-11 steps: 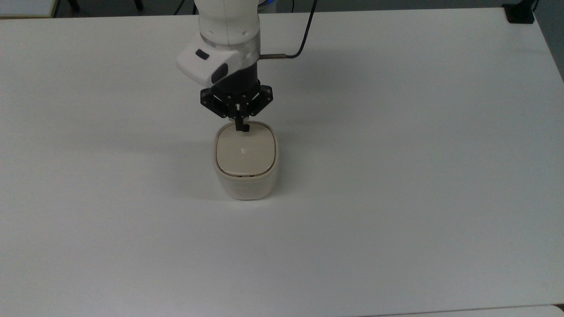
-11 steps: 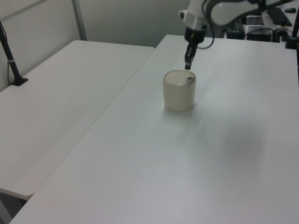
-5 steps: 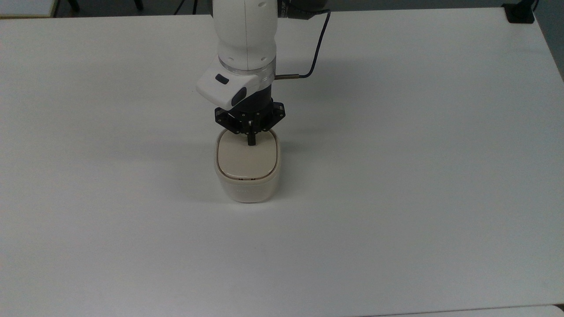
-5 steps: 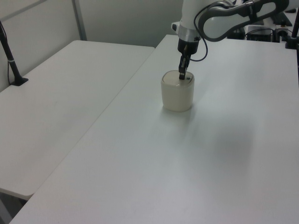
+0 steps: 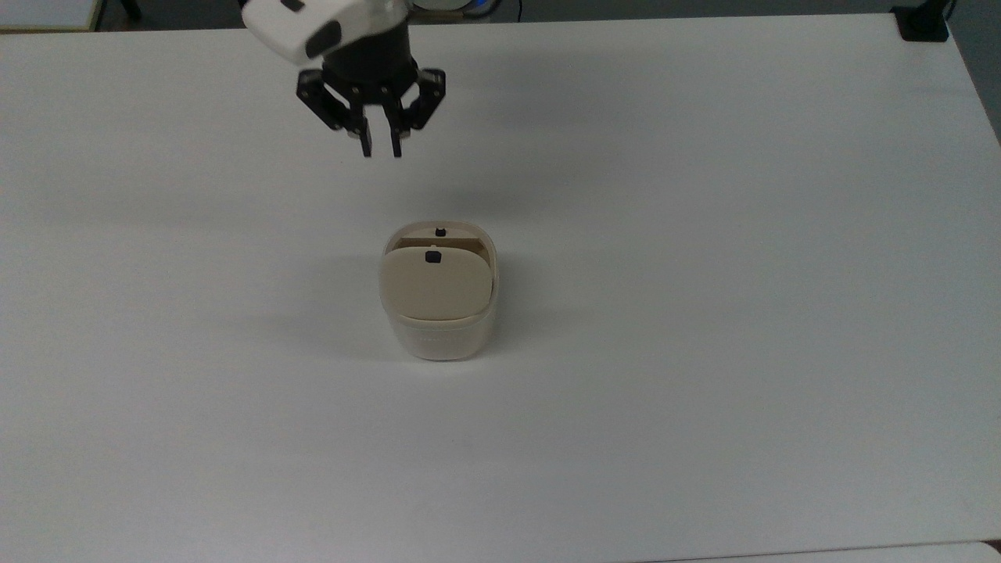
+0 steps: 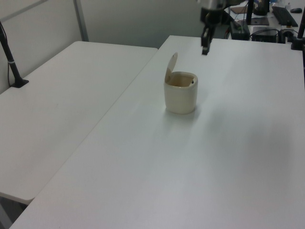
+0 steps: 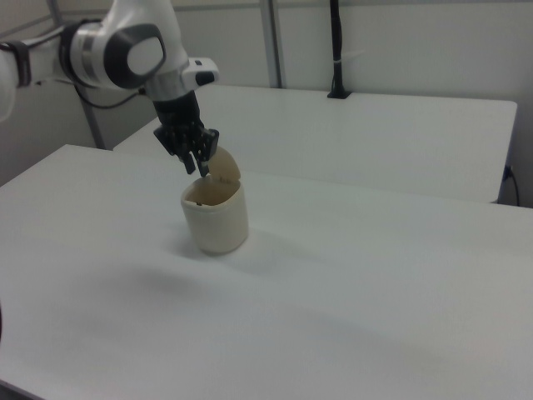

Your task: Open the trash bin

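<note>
The trash bin (image 5: 442,338) stands mid-table, a whitish rounded-square body with its beige lid (image 5: 434,285) swung up on the hinge. The lid's small black button (image 5: 432,256) shows near its free edge, and behind it the mouth of the bin lies uncovered. In the left view the lid (image 6: 170,64) stands nearly upright over the bin (image 6: 181,98). My gripper (image 5: 381,148) hangs high above the table, apart from the bin toward the top view's upper left. Its fingers show a narrow gap and hold nothing. The right view has the gripper (image 7: 198,169) just beside the raised lid (image 7: 223,167).
The white table (image 5: 704,313) has a black clamp (image 5: 923,23) at its far right corner in the top view. A second white table (image 6: 57,95) with a black post (image 6: 12,62) adjoins at the left view's left. Desk equipment (image 6: 271,24) sits at the left view's top right.
The gripper was pressing on the shut lid near its button; it has since lifted up and away, its fingers have parted slightly, and the lid has sprung up.
</note>
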